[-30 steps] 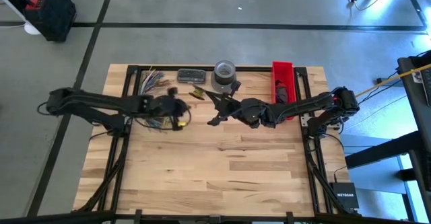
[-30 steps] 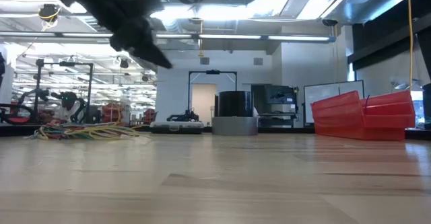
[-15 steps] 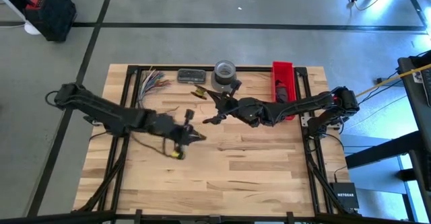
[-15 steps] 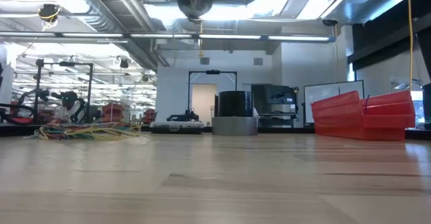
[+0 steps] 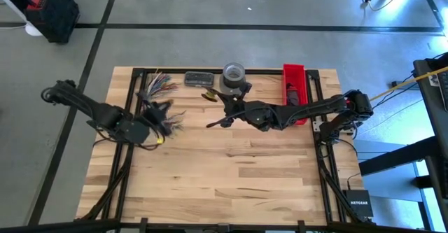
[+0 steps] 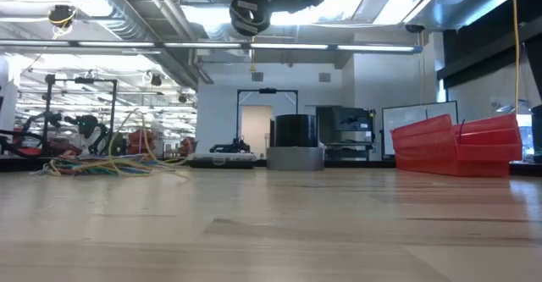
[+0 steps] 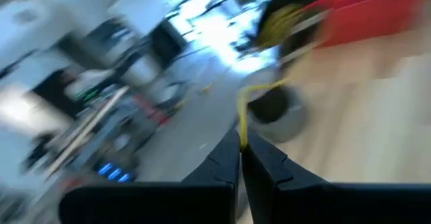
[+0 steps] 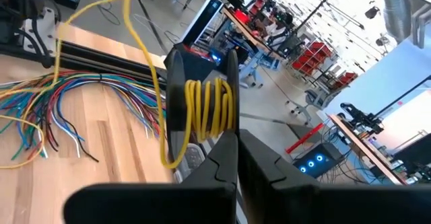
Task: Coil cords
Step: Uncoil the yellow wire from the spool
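The cords (image 5: 157, 87) are a multicoloured tangle lying at the table's far left; they also show in the low view (image 6: 110, 165) and the right wrist view (image 8: 67, 109). One yellow cord is lifted out of the tangle. My right gripper (image 5: 222, 96) is above the table's middle, shut on a small spool of the yellow cord (image 8: 209, 106), which shows as a ring in the low view (image 6: 248, 13). My left gripper (image 5: 166, 115) is over the tangle's near side, shut on the same cord's other stretch (image 7: 252, 93). My left gripper pinches a single strand of the yellow cord (image 7: 241, 135) between its two fingertips. The strand leaves the tips and bends off toward the spool at my right gripper, clear of the table. The view is blurred. My right gripper pinches the rim of the yellow cord's black spool at its fingertips. The spool stands beyond the tips, lifted clear of the table. A free strand (image 8: 153, 62) arcs slackly away from it toward the tangle.
A grey tape roll (image 5: 233, 72) and a flat dark box (image 5: 199, 78) are along the far edge. A red bin (image 5: 294, 86) stands at the far right. The table's near half (image 5: 231, 184) is bare wood.
My left gripper has swung out toward the table's near edge, then back toward the left edge, ending left of where it started. Loops of the tangle now stand up off the table. My right gripper has shifted slightly with the spool.
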Robot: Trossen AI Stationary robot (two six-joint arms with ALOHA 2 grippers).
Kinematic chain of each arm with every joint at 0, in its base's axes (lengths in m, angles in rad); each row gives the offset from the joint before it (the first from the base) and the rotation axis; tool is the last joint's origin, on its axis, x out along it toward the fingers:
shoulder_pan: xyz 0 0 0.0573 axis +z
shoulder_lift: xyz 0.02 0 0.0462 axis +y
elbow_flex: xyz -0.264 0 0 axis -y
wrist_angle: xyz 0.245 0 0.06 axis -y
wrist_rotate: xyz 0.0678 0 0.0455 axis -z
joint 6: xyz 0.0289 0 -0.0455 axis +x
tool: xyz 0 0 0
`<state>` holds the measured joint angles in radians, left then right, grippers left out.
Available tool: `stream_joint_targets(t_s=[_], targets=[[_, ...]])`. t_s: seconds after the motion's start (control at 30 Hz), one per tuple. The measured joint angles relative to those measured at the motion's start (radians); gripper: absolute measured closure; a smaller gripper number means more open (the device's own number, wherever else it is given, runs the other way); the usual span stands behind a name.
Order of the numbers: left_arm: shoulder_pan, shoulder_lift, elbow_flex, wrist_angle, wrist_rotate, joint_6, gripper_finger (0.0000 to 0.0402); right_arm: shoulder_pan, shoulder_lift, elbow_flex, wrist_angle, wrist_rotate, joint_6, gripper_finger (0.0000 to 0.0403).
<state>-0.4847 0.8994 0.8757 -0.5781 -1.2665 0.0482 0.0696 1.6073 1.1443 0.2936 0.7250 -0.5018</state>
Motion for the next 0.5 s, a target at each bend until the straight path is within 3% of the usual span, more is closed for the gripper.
stream_joint_targets(t_s=[0.13,0.2,0.4,0.5], targets=[[0.007,-0.048,0.000,-0.199,-0.188,-0.253,0.0396,0.000,0.000,0.000,0.002,0.000,0.000,0.0397],[0.015,-0.073,0.000,-0.296,-0.229,-0.372,0.0396,0.000,0.000,0.000,0.001,0.001,-0.001,0.0397],[0.045,-0.122,0.000,-0.493,-0.228,-0.609,0.0396,0.000,0.000,0.000,0.000,0.001,-0.002,0.0397],[0.058,-0.122,0.000,-0.521,-0.130,-0.647,0.0396,0.000,0.000,0.000,0.000,0.001,-0.004,0.0397]])
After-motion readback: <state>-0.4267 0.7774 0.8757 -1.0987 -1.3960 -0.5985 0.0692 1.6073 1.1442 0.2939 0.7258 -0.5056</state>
